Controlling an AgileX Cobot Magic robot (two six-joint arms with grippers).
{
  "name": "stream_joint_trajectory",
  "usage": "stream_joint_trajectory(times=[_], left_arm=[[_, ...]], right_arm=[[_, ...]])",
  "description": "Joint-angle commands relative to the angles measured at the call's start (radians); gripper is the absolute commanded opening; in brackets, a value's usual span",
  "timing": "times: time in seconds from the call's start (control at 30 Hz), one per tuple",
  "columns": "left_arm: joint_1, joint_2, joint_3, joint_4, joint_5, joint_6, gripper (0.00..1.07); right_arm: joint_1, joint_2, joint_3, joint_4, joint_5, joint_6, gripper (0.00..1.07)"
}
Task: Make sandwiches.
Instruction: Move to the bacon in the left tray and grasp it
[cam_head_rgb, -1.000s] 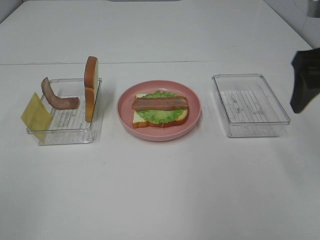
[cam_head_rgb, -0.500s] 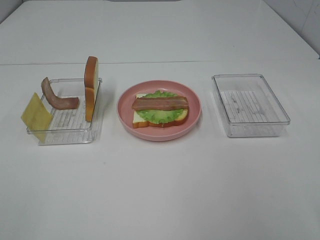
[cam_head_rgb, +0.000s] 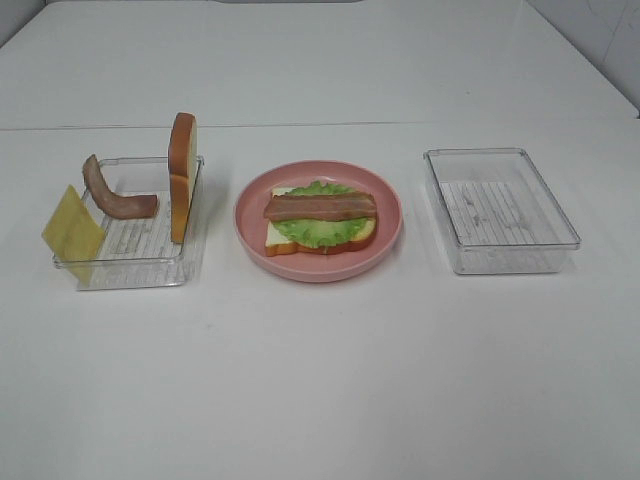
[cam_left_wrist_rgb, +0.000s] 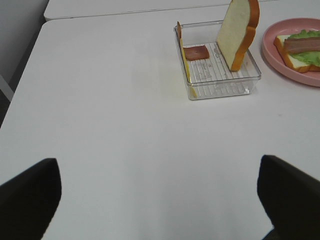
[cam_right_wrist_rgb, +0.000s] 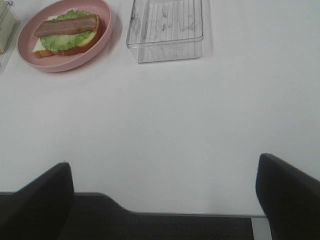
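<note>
White table (cam_head_rgb: 330, 390) fills view; second white table (cam_head_rgb: 300, 60) butted behind, thin seam between. Grey area (cam_left_wrist_rgb: 17, 35) past table edge. Soft even light.

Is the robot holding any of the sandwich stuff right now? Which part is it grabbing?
No, nothing is held. The left gripper and the right gripper are both open and empty. The spare bread slice stands in its tray.
</note>
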Motion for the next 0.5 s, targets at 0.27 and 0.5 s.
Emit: stream_joint_trajectory(times=[0.27, 0.5], left_arm=[[0.000, -0.017, -0.002, 0.000, -0.004, -0.005, 1.02], [0.000, -0.017, -0.002, 0.000, -0.004, -0.005, 1.02]], right_arm=[[-0.002, -0.028, 0.033, 0.025, -0.058, -0.038, 0.94], [-0.012, -0.038, 0.032, 0.025, -0.059, -0.038, 0.94]])
